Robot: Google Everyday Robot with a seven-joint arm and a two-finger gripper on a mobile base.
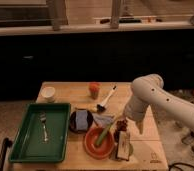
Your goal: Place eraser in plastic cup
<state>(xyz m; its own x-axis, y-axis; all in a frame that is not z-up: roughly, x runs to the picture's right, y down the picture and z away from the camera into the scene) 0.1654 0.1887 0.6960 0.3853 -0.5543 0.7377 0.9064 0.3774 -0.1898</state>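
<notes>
the white arm reaches in over the right edge of the tabletop (151,146), and its gripper (125,128) hangs toward the near right corner, just right of the orange bowl (90,148). the jaws are apart. directly below them the eraser (123,145) sits at the light-green plastic cup (129,151), its long side running toward the near edge; whether it is inside the cup is unclear. a green stick-like vegetable (106,134) leans in the bowl. a green tray (58,131) holding a fork (44,127) fills the near left corner.
</notes>
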